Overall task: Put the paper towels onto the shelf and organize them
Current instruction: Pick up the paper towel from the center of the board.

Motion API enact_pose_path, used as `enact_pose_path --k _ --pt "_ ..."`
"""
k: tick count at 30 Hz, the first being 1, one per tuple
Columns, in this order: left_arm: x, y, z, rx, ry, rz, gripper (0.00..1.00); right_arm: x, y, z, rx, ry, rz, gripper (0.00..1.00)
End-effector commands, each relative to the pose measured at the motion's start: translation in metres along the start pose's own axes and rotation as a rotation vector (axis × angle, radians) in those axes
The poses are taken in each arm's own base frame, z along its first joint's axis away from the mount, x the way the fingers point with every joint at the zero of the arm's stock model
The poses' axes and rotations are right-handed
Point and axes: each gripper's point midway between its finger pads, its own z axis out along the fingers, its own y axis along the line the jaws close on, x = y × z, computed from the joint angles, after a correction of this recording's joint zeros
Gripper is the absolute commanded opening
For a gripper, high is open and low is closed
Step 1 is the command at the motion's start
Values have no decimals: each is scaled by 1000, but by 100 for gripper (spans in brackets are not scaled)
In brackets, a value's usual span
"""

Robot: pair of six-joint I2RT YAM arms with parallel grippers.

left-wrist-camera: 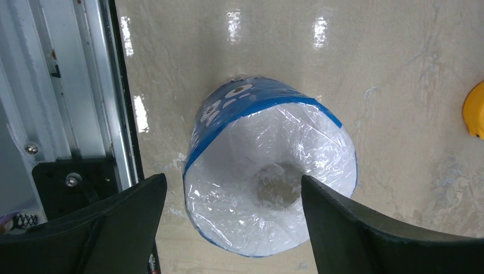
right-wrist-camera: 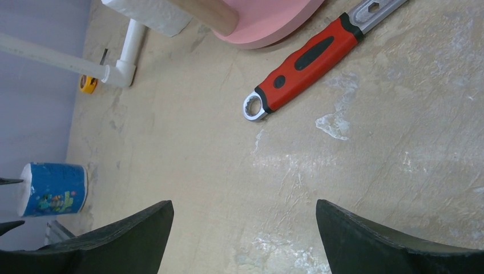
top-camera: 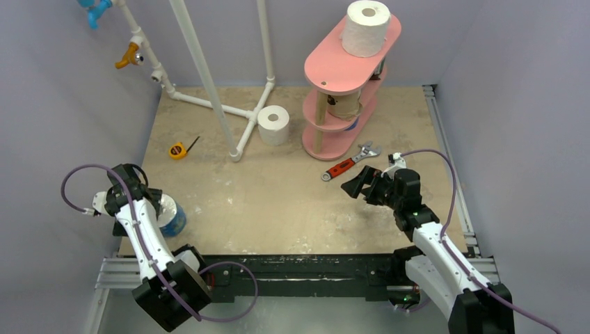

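Note:
A blue-wrapped paper towel roll (left-wrist-camera: pixel 268 165) stands upright near the table's front left edge (top-camera: pixel 172 218). My left gripper (left-wrist-camera: pixel 231 194) hovers just over it, open, with one finger by its left side and the other over its top; it also shows in the top view (top-camera: pixel 154 203). The pink shelf (top-camera: pixel 332 69) stands at the back, with a white roll (top-camera: pixel 367 28) on its top board and a tan roll (top-camera: pixel 343 104) on the middle board. Another white roll (top-camera: pixel 273 125) stands on the table left of the shelf. My right gripper (right-wrist-camera: pixel 244 211) is open and empty above bare table (top-camera: pixel 362 184).
A red-handled wrench (top-camera: pixel 350 162) lies between my right gripper and the shelf's base, and shows in the right wrist view (right-wrist-camera: pixel 308 57). A yellow tape measure (top-camera: pixel 178 149) lies at the left. A white pipe frame (top-camera: pixel 209 76) stands at the back left. Metal rails (left-wrist-camera: pixel 74 85) edge the table.

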Motion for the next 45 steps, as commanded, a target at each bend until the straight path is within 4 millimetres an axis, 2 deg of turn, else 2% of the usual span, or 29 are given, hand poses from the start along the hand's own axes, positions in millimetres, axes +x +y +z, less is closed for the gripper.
enact_pose_path --k 1,5,9,11,15,22,32,40,45 --pt "-5 -3 11 2 -21 14 87 -5 9 -1 -45 -16 -37 98" --pt "1 4 21 -29 -12 16 82 -4 7 0 -37 -16 -35 98" --pt "5 3 22 -26 10 13 77 -4 6 0 -31 -16 -32 98" --pt "2 1 15 -8 3 14 77 -4 6 0 -30 -16 -32 98" --pt "-1 -3 -3 49 -4 7 84 -2 5 1 -28 -8 -28 97" --pt "2 0 -14 67 6 -9 85 -3 5 4 -35 -8 -27 97" --pt "9 15 4 0 -5 -6 82 -2 5 5 -34 -6 -27 97" --pt "18 18 20 -61 32 -13 77 -3 4 5 -29 -9 -27 97" --pt "24 18 28 -72 58 -14 66 -3 4 5 -28 -11 -26 97"
